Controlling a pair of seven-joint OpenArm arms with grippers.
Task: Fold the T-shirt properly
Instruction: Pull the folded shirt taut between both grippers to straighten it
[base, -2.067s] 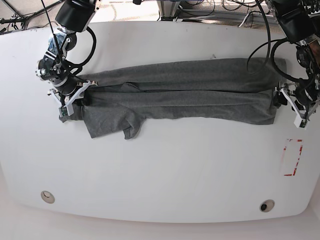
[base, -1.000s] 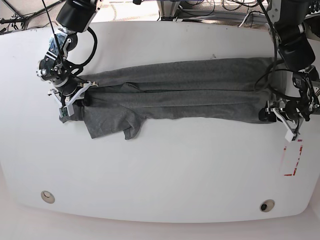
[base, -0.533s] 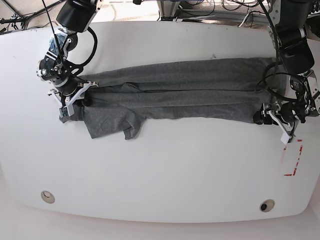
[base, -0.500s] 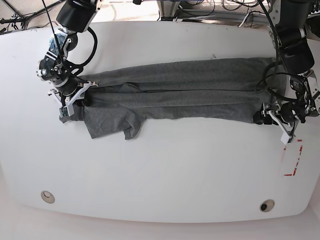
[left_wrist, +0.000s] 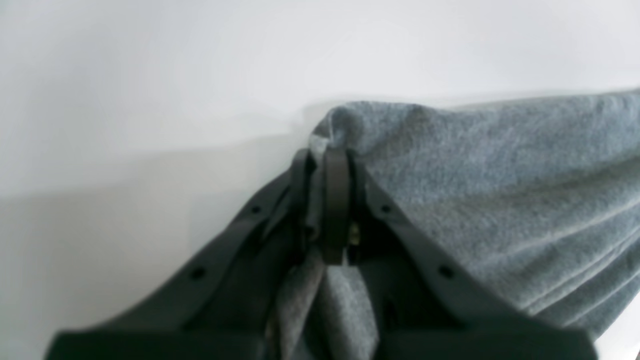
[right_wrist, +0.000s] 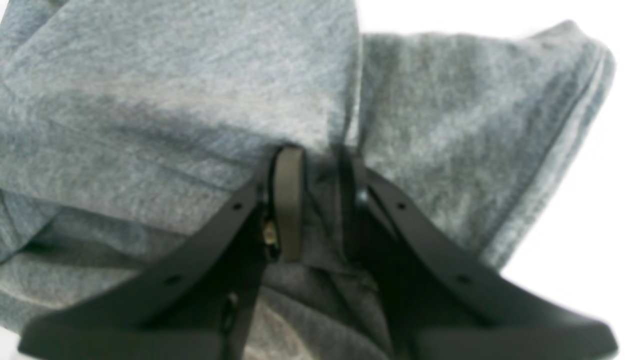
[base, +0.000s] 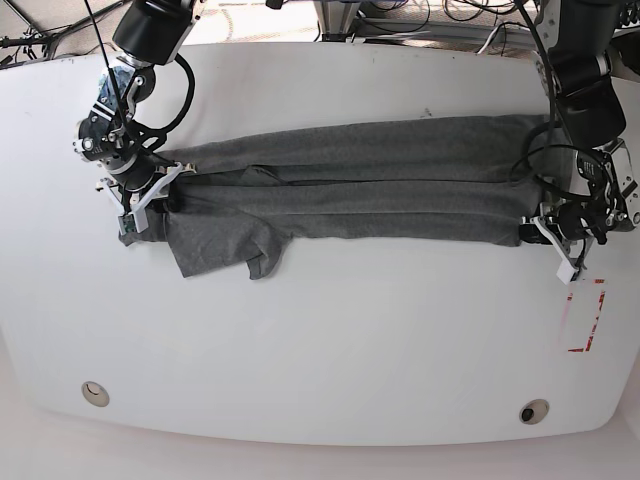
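Stretching the T-shirt (base: 350, 185) lengthwise across the white table (base: 320, 350), pinched at both ends to keep its long fold taut. Left gripper (left_wrist: 325, 200) clamped narrow on the near corner of one end; right gripper (right_wrist: 315, 200) closed over bunched layers at the sleeve end. Probably readying a crosswise fold.

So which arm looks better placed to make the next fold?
Probably the left end effector: it pinches the shirt at its tidy end. The right one holds the end where a sleeve sticks out.
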